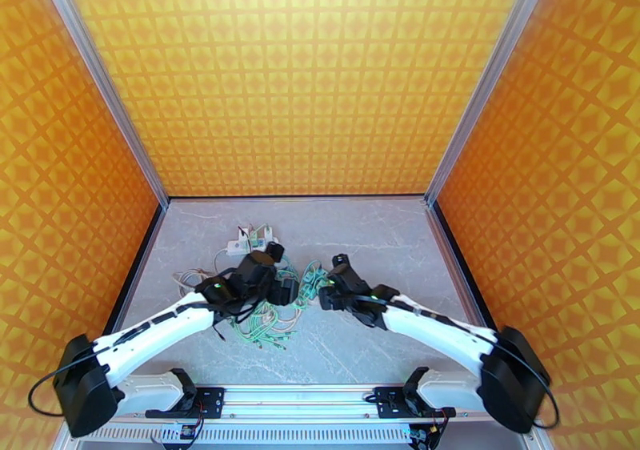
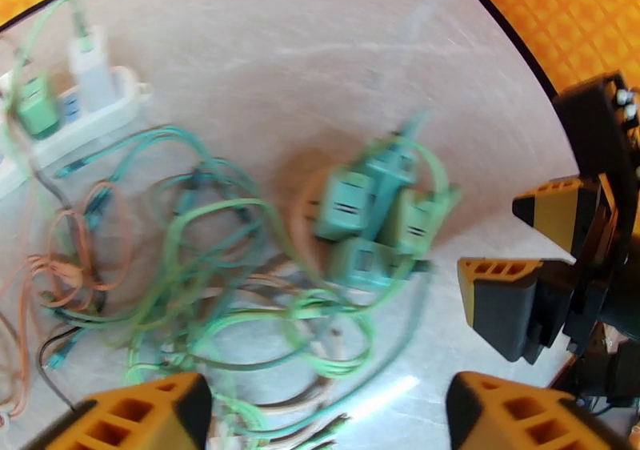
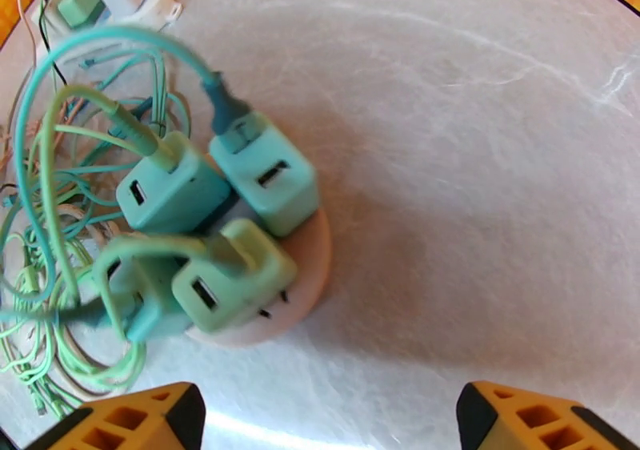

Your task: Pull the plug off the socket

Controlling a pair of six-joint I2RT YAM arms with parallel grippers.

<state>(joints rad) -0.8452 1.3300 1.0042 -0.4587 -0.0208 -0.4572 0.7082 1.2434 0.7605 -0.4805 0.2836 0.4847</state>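
A pale grey marbled counter (image 1: 384, 235) is being enclosed by orange patterned walls (image 1: 296, 75). Near its centre, a round white socket (image 3: 316, 267) is being crowded by green plugs (image 3: 264, 173), beside tangled cables (image 1: 272, 327). The left fingers (image 2: 152, 415) and right fingers (image 3: 536, 415) are being held apart, gripping nothing, over that cluster.

We see the left arm (image 1: 160, 327) and right arm (image 1: 432, 327) meeting at a tangle of green cables (image 1: 268, 330) on the worktop (image 1: 384, 235), a white power strip (image 1: 240, 244) just behind.
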